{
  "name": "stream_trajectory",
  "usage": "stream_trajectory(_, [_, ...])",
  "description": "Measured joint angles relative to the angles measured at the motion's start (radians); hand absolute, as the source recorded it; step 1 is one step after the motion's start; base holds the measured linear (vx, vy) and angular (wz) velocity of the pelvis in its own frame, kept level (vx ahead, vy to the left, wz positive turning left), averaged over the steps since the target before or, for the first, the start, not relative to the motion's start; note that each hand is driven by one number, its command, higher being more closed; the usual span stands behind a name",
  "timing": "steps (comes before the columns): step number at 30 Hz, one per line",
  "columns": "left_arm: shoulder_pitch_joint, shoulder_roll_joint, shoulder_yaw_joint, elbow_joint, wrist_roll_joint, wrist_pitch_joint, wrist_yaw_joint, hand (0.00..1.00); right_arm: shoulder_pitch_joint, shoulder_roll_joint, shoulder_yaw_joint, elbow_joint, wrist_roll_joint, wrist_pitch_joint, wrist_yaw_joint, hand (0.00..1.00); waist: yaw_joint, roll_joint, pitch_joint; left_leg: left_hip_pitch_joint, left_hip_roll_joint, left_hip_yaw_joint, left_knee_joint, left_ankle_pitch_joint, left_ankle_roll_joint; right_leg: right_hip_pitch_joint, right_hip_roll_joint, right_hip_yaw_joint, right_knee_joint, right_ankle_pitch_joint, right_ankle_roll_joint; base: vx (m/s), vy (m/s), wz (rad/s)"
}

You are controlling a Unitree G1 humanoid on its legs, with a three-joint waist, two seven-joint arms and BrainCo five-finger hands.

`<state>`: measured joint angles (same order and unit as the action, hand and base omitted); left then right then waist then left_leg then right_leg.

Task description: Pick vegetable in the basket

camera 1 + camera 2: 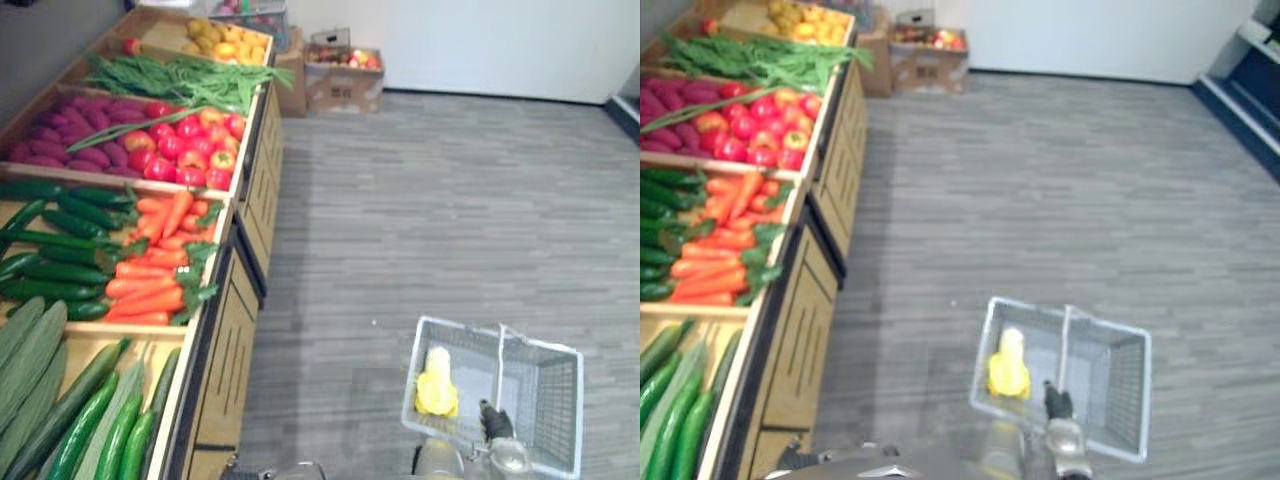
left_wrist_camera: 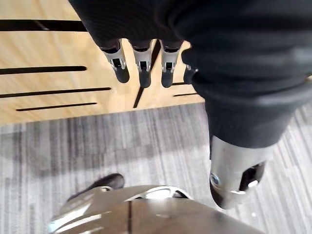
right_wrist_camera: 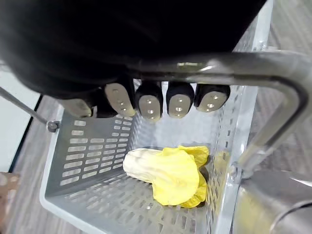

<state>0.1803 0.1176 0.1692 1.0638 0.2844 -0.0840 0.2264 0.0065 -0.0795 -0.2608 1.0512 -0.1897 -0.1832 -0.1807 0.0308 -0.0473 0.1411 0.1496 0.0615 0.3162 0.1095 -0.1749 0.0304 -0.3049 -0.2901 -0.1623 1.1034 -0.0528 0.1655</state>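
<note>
Grey mesh basket (image 3: 92, 151), handle raised; pale vegetable (image 3: 168, 173) with yellow husk, possibly corn, lies flat inside by side wall.

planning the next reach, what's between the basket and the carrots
The wooden edge of the stand, then bare grey floor, as the left eye view shows. The basket hangs from the right hand, one yellow vegetable inside; carrots lie untouched.

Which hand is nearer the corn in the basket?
Right. The right hand is curled round the basket handle, with the corn lying below it in the basket. The left hand hangs open beside the wooden produce stand, away from the basket.
</note>
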Motion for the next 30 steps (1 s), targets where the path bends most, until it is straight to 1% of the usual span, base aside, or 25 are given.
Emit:
stream_trajectory(1, [-0.005,-0.009,0.003,-0.006,0.000,-0.001,0.001,0.00,-0.001,0.000,-0.007,-0.016,0.000,0.000,-0.001,1.00,-0.001,0.007,0.009,0.028,0.011,-0.006,0.000,0.000,0.000,-0.018,0.014,-0.030,-0.069,-0.039,-0.050,0.28,-0.157,0.39])
stream_trajectory(2, [-0.011,-0.013,0.011,-0.007,0.000,-0.001,0.001,0.00,-0.001,0.000,-0.012,-0.023,0.001,0.000,-0.003,1.00,-0.002,0.011,0.012,0.042,0.018,-0.020,0.000,0.000,0.000,-0.028,0.021,-0.042,-0.155,-0.059,-0.062,0.33,-0.237,0.67])
stream_trajectory(3, [-0.024,-0.023,0.034,-0.008,0.001,-0.001,0.002,0.00,0.001,0.002,-0.029,-0.025,0.002,0.000,-0.007,1.00,-0.003,0.013,0.014,0.051,0.030,-0.038,-0.002,-0.005,-0.008,-0.029,0.025,-0.045,-0.309,-0.061,-0.066,0.35,-0.310,0.79])
stream_trajectory(4, [-0.031,-0.030,0.049,-0.011,0.001,-0.001,0.003,0.00,0.002,0.004,-0.047,-0.027,0.003,0.001,-0.007,1.00,-0.003,0.016,0.016,0.054,0.043,-0.048,-0.004,-0.017,-0.028,-0.028,0.025,-0.038,-0.441,-0.057,-0.061,0.31,-0.307,0.92])
stream_trajectory(5, [-0.036,-0.039,0.068,-0.013,0.002,-0.003,0.004,0.00,0.004,0.007,-0.061,-0.030,0.003,0.003,-0.008,1.00,-0.003,0.020,0.018,0.057,0.062,-0.058,-0.006,-0.039,-0.065,-0.022,0.026,-0.011,-0.571,-0.046,-0.058,0.34,-0.379,0.88])
stream_trajectory(6, [-0.039,-0.046,0.097,-0.021,0.002,-0.001,0.004,0.00,0.007,0.015,-0.082,-0.035,0.003,0.004,-0.009,1.00,0.001,0.014,0.020,0.070,0.082,-0.066,-0.017,-0.075,-0.124,-0.023,0.018,0.047,-0.714,-0.025,-0.059,0.29,-0.345,0.65])
stream_trajectory(7, [-0.039,-0.047,0.102,-0.022,0.002,-0.001,0.004,0.00,0.007,0.016,-0.085,-0.035,0.003,0.004,-0.009,1.00,0.001,0.013,0.020,0.073,0.085,-0.070,-0.019,-0.079,-0.132,-0.023,0.016,0.060,-0.732,-0.020,-0.058,0.37,-0.489,0.61])
stream_trajectory(8, [-0.029,-0.061,0.146,-0.022,0.002,-0.001,0.005,0.00,0.008,0.018,-0.087,-0.034,0.003,0.006,-0.007,1.00,0.011,0.003,0.021,0.093,0.118,-0.101,-0.025,-0.112,-0.186,-0.015,0.025,0.106,-0.765,0.069,0.011,0.35,-0.514,0.39])
stream_trajectory(9, [-0.030,-0.095,0.183,-0.010,0.002,-0.002,0.006,0.00,0.006,0.004,-0.097,-0.036,0.002,0.008,-0.006,1.00,0.016,0.057,0.018,0.099,0.170,-0.131,-0.032,-0.122,-0.188,-0.031,0.080,0.075,-0.688,-0.018,-0.005,0.34,-0.494,0.39])
stream_trajectory(10, [-0.029,-0.099,0.191,-0.007,0.002,-0.002,0.005,0.00,0.006,0.001,-0.108,-0.036,0.002,0.007,-0.006,1.00,0.020,0.061,0.018,0.097,0.171,-0.154,-0.029,-0.114,-0.178,-0.055,0.082,0.072,-0.632,-0.062,-0.011,0.32,-0.445,0.25])
stream_trajectory(11, [-0.032,-0.109,0.195,-0.006,0.001,-0.002,0.006,0.00,0.004,0.001,-0.134,-0.036,0.003,0.006,-0.005,1.00,0.025,0.062,0.019,0.096,0.177,-0.186,-0.020,-0.082,-0.180,-0.086,0.078,0.064,-0.534,-0.136,-0.028,0.31,-0.414,0.25])
stream_trajectory(13, [-0.028,-0.115,0.205,-0.006,0.000,-0.002,0.006,0.00,0.004,-0.001,-0.175,-0.016,0.004,0.010,-0.005,1.00,0.023,0.073,0.013,0.093,0.202,-0.242,0.011,-0.038,-0.170,-0.068,0.087,0.026,-0.474,-0.211,-0.049,0.36,-0.464,0.39])
stream_trajectory(15, [-0.028,-0.116,0.199,-0.001,-0.006,-0.002,0.005,0.00,0.005,-0.007,-0.190,0.016,0.004,0.021,-0.004,1.00,0.000,0.088,0.003,0.008,0.243,-0.321,0.139,0.014,-0.148,0.005,0.099,-0.057,-0.507,-0.237,-0.069,0.36,-0.354,0.92])
stream_trajectory(16, [-0.030,-0.115,0.188,-0.005,-0.007,-0.002,0.005,0.00,0.012,-0.017,-0.202,0.035,0.004,0.028,-0.004,1.00,-0.002,0.085,0.005,-0.070,0.257,-0.359,0.266,0.094,-0.148,0.080,0.096,-0.119,-0.552,-0.237,-0.084,0.38,-0.339,1.13])
stream_trajectory(18, [-0.030,-0.109,0.181,-0.010,-0.008,-0.002,0.005,0.00,0.027,-0.028,-0.205,0.057,0.008,0.032,-0.009,1.00,-0.001,0.077,0.006,-0.133,0.266,-0.353,0.361,0.175,-0.151,0.151,0.081,-0.172,-0.602,-0.235,-0.090,0.26,-0.193,0.93])
stream_trajectory(19, [-0.029,-0.099,0.177,-0.010,-0.010,-0.004,0.006,0.00,0.037,-0.032,-0.205,0.072,0.016,0.038,-0.010,1.00,0.005,0.068,0.004,-0.172,0.270,-0.326,0.427,0.193,-0.161,0.201,0.069,-0.206,-0.642,-0.233,-0.092,0.30,-0.131,1.03])
stream_trajectory(20, [-0.024,-0.093,0.171,-0.012,-0.033,-0.015,0.007,0.00,0.043,-0.048,-0.205,0.087,0.017,0.048,-0.012,1.00,0.008,0.058,0.007,-0.222,0.268,-0.261,0.504,0.163,-0.186,0.270,0.053,-0.251,-0.689,-0.232,-0.092,0.33,-0.104,1.22])
stream_trajectory(22, [-0.026,-0.085,0.171,-0.012,-0.075,-0.016,0.006,0.00,0.058,-0.064,-0.206,0.102,0.018,0.052,-0.011,1.00,0.009,0.047,0.007,-0.286,0.255,-0.134,0.569,0.100,-0.172,0.359,0.041,-0.292,-0.746,-0.232,-0.091,0.28,-0.033,1.02])
stream_trajectory(23, [-0.025,-0.081,0.171,-0.011,-0.089,-0.016,0.007,0.00,0.065,-0.068,-0.212,0.104,0.017,0.055,-0.011,1.00,0.010,0.038,0.007,-0.321,0.227,-0.081,0.546,0.060,-0.160,0.403,0.033,-0.315,-0.771,-0.229,-0.086,0.22,0.078,0.81])
stream_trajectory(24, [-0.027,-0.079,0.170,-0.012,-0.087,-0.016,0.008,0.00,0.064,-0.072,-0.220,0.104,0.016,0.058,-0.011,1.00,0.013,0.032,0.008,-0.347,0.189,-0.037,0.463,0.052,-0.153,0.433,0.025,-0.335,-0.788,-0.226,-0.081,0.22,0.108,0.70])
stream_trajectory(25, [-0.027,-0.079,0.169,-0.012,-0.085,-0.016,0.008,0.00,0.063,-0.078,-0.227,0.104,0.015,0.062,-0.010,1.00,0.013,0.031,0.008,-0.357,0.163,-0.020,0.403,0.057,-0.147,0.441,0.022,-0.338,-0.796,-0.224,-0.077,0.22,0.165,0.46])
stream_trajectory(26, [-0.022,-0.080,0.157,-0.011,-0.083,-0.015,0.008,0.00,0.055,-0.090,-0.238,0.103,0.013,0.069,-0.009,1.00,0.013,0.036,0.008,-0.368,0.096,-0.018,0.234,0.129,-0.116,0.463,0.025,-0.348,-0.811,-0.215,-0.060,0.24,0.206,0.33])
stream_trajectory(27, [-0.012,-0.080,0.142,-0.008,-0.081,-0.015,0.007,0.00,0.052,-0.089,-0.245,0.105,0.011,0.072,-0.009,1.00,0.017,0.043,0.008,-0.360,0.057,-0.005,0.105,0.198,-0.045,0.472,0.040,-0.347,-0.831,-0.202,-0.037,0.23,0.188,0.43])
stream_trajectory(29, [-0.021,-0.062,0.127,-0.017,-0.074,-0.019,0.008,0.00,0.047,-0.067,-0.240,0.105,0.011,0.074,-0.007,1.00,0.018,0.016,0.007,-0.340,0.012,-0.011,0.026,0.232,-0.034,0.475,0.026,-0.321,-0.882,-0.175,-0.027,0.19,0.094,0.49])
stream_trajectory(30, [-0.022,-0.056,0.125,-0.029,-0.072,-0.022,0.009,0.00,0.033,-0.056,-0.238,0.105,0.011,0.074,-0.007,1.00,0.021,0.002,0.017,-0.346,-0.003,-0.016,0.014,0.232,-0.033,0.492,0.034,-0.307,-0.939,-0.153,-0.035,0.24,0.094,0.39])
